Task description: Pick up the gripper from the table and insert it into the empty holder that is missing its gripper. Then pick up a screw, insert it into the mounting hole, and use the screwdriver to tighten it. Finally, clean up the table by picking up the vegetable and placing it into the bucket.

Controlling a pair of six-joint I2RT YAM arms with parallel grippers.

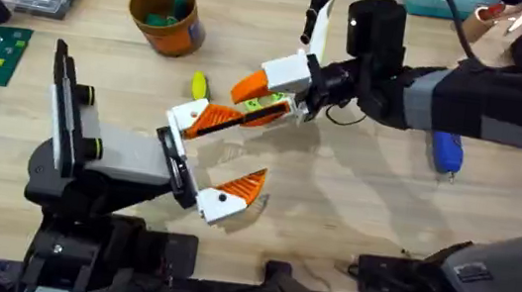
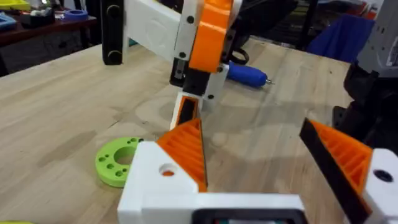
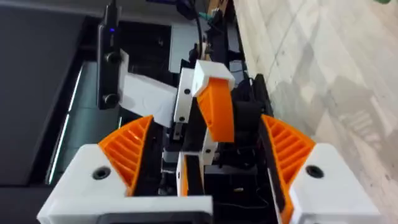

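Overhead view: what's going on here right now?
The right gripper is mid-table, its fingers right beside the left gripper's upper finger. The left gripper hovers open just in front. The screwdriver and a yellow vegetable lie on the table, with the bucket behind.

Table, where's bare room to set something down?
Bare table: the stretch below the right gripper, toward the near edge, and the patch left of the bucket. Crowded mid-table, around the yellow piece and left gripper.
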